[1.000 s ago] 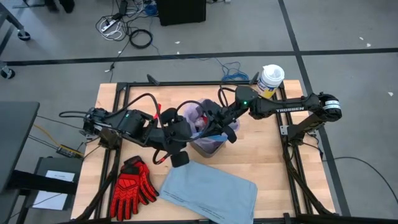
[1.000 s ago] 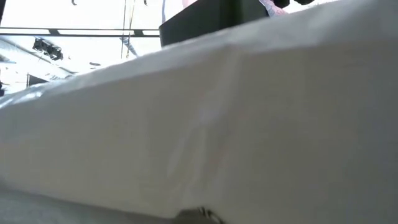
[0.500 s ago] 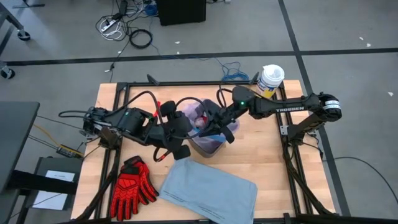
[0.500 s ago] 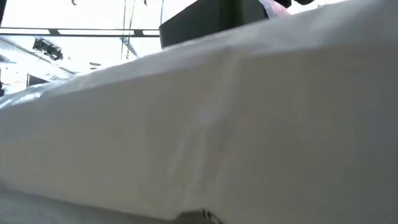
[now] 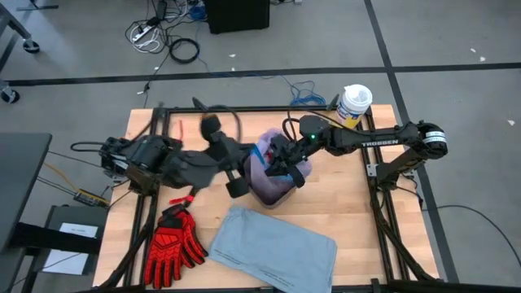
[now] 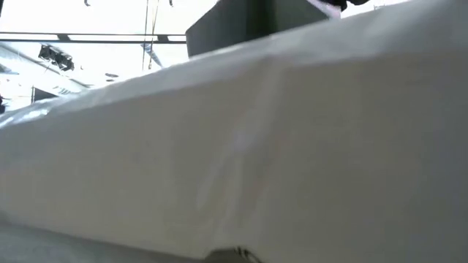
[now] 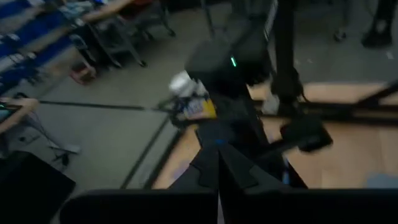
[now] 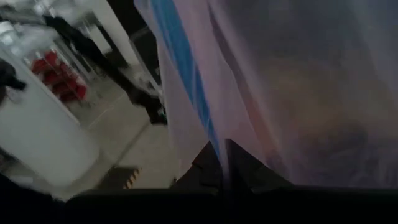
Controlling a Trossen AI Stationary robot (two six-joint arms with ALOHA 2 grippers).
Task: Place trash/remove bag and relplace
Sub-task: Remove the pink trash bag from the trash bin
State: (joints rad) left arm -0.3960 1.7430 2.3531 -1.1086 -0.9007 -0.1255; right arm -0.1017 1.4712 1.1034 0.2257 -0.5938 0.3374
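I am working at the bag-removal stage, and nothing past it is finished yet. Nearest the front edge of the table [image 5: 358,203], the grey-blue liner [image 5: 275,248] is lying flat and unused beside the red gloves [image 5: 172,242], so the replacement step is not yet begun; this sheet is also filling the low view. In mid-table the pink bag [image 5: 270,169] is sitting gathered and bunched over the bin, which I can make out beneath it. My right gripper [image 5: 285,163] is pinching the bag's film, jaws closed on it; the right wrist view is showing translucent pink plastic and a blue drawstring [image 8: 186,74] pressed right against the fingers. My left gripper [image 5: 238,172] is moving upward, high over the table, with jaws closed flat together; whether it is nipping any film I cannot tell. No loose trash is showing on the table, so I judge that step done. At the far edge the tub [image 5: 355,104] is standing clear of the work. Remaining: lift the bag clear, set it aside, fit the liner.
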